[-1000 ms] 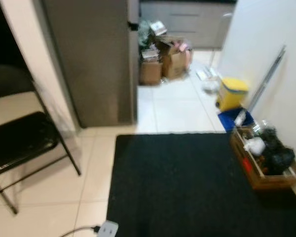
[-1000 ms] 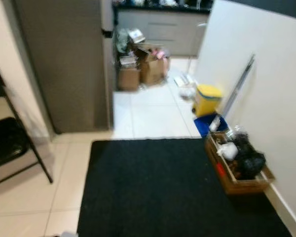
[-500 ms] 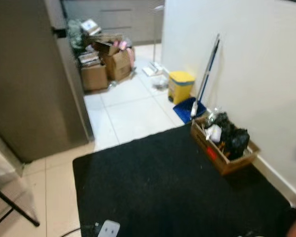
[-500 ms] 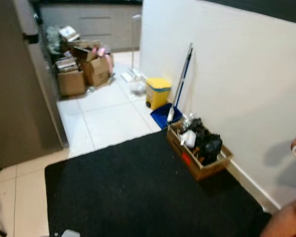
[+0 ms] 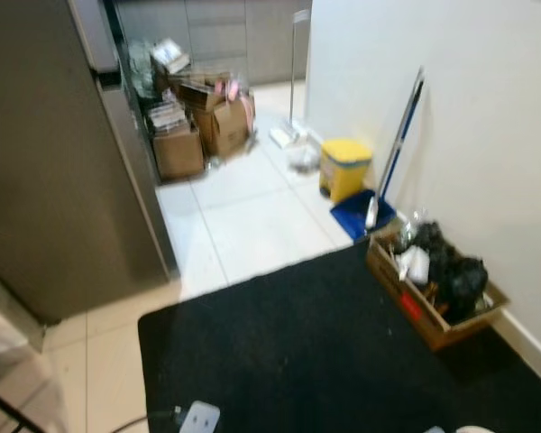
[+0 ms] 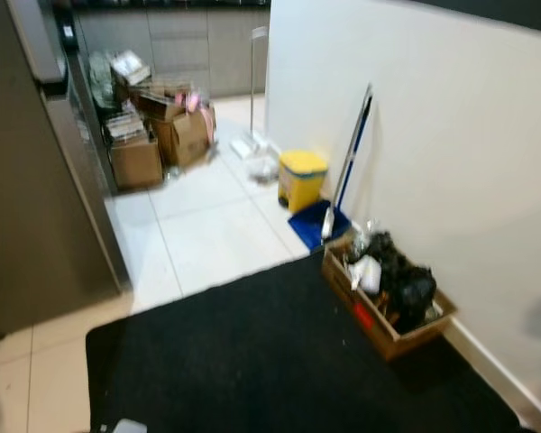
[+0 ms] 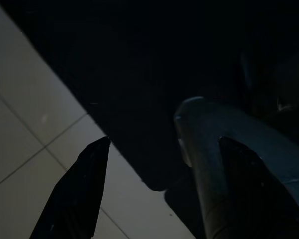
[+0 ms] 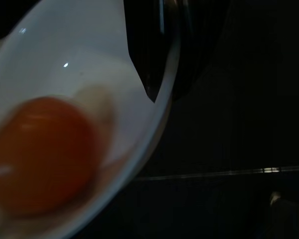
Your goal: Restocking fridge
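While the head camera looked down a tiled passage, a grey fridge (image 5: 63, 171) stood at the left with its door closed. A black mat (image 5: 316, 352) covered the near floor, and a white adapter (image 5: 198, 419) with a cable lay at its left near edge. Along the white wall (image 5: 469, 108) on the right sat a wooden crate (image 5: 430, 302) full of dark and white odds and ends, touching the mat's right side. Just beyond it lay a blue dustpan (image 5: 359, 213) with a long handle leaning on the wall, and next to that a yellow bin (image 5: 345, 168). Cardboard boxes (image 5: 198, 135) were piled farther back beside the fridge, in front of grey cabinets (image 5: 225, 36).

At the right wrist, a white bowl (image 8: 89, 99) holding an orange, yolk-like round item (image 8: 40, 149) sat close against the camera, with 1 black finger (image 8: 149, 55) of the right gripper (image 8: 154, 74) lying over its rim; the bowl looked pinched there, with the second finger on the rim's outer side.

At the left wrist, the left gripper (image 7: 162, 172) hung over the mat's corner and pale tiles, its 2 fingers (image 7: 79, 194) spread apart with nothing between them.
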`<state>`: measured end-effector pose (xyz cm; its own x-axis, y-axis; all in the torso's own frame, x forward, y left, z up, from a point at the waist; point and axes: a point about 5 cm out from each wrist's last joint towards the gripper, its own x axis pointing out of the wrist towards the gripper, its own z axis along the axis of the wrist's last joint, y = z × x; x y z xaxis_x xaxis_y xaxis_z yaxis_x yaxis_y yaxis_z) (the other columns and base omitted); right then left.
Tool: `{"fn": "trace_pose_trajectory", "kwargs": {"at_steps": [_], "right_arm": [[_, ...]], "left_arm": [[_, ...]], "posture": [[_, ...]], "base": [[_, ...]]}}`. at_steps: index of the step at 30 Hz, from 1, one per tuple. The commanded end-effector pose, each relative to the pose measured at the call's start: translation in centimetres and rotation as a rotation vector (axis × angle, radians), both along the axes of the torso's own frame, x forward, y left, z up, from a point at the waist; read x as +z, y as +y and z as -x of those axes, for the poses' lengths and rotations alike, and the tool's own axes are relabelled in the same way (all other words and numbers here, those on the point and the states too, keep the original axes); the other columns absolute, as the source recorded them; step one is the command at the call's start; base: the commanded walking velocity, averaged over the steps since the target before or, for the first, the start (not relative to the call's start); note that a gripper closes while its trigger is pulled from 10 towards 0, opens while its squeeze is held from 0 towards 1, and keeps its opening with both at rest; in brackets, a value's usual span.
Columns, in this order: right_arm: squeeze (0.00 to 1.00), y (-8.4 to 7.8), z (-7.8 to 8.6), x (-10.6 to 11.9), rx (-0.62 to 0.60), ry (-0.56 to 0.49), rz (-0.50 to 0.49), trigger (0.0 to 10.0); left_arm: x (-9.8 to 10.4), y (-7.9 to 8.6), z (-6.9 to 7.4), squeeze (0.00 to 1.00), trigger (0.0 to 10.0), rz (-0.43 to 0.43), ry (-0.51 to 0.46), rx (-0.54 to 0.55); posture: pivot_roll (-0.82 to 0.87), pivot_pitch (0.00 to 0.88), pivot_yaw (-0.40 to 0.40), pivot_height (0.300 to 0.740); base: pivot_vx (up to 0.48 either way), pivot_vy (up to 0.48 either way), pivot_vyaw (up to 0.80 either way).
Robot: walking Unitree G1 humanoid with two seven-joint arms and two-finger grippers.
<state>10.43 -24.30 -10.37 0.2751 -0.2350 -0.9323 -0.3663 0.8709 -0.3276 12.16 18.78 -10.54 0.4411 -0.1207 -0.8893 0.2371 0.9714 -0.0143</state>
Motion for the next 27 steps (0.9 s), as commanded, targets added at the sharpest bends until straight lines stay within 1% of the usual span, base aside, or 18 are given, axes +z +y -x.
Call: {"fn": "trace_pose_trajectory", "kwargs": {"at_steps": [1, 27], "right_arm": [[0.0, -0.14, -0.73, 0.24, 0.016, -0.021, 0.009, 10.0], [0.0, -0.05, -0.72, 0.21, 0.022, -0.018, -0.001, 10.0]], "left_arm": [[-0.19, -0.21, 0.49, 0.0, 10.0, 0.003, 0.022, -0.014], [-0.19, -0.19, 0.51, 0.0, 10.0, 0.001, 0.023, -0.018]], "posture": [[0.03, 0.0, -0.024, 0.74], [0.03, 0.0, -0.023, 0.74]], "base": [[0.304, 0.0, 0.0], [0.305, 0.0, 0.0]]}}
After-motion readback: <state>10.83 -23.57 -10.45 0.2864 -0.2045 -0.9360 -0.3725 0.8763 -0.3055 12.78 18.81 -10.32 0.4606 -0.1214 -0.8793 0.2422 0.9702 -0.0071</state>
